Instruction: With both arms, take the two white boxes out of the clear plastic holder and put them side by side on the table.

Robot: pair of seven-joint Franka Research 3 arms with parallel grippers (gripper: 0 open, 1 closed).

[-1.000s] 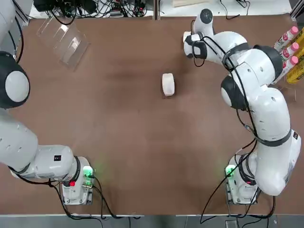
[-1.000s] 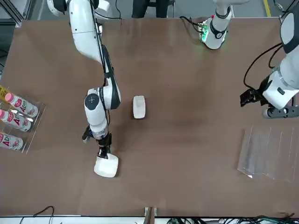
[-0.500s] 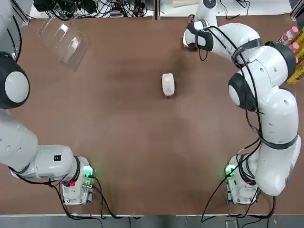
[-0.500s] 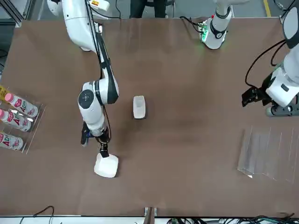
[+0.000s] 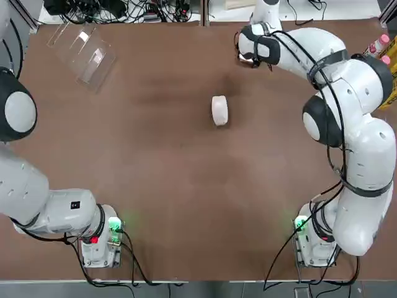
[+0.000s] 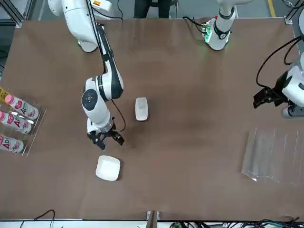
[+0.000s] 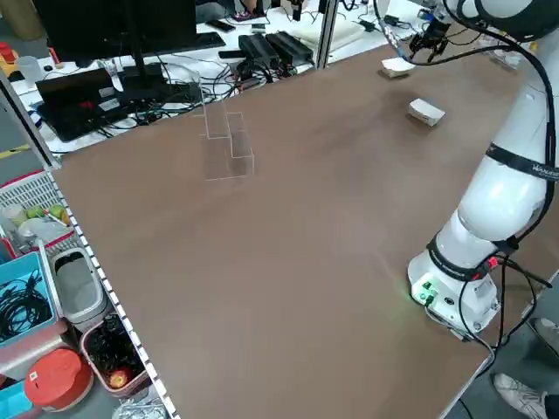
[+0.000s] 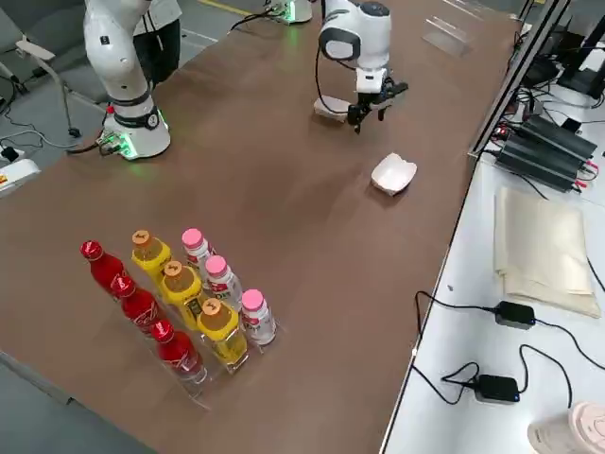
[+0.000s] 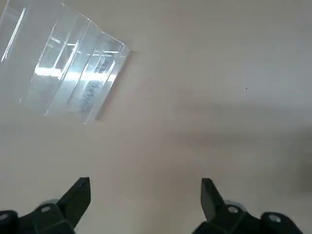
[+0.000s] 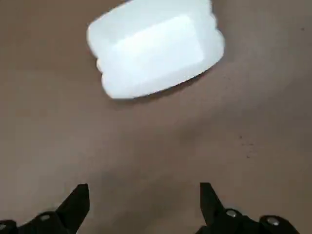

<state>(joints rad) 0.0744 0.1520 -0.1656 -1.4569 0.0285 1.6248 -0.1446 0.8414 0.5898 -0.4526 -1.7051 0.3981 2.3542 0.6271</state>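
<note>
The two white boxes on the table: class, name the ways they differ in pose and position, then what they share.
1. The box nearer the table's middle stands on a narrow side; the box near the far edge lies flat on its broad face.
2. The open right gripper hovers close beside the far-edge box, apart from it; no gripper is near the middle box.

Both are plain white with rounded corners, out of the clear plastic holder, and unheld.

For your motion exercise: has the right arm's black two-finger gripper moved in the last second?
Yes. The right gripper has lifted off the flat white box, drawing back toward the centre box, now open.
</note>
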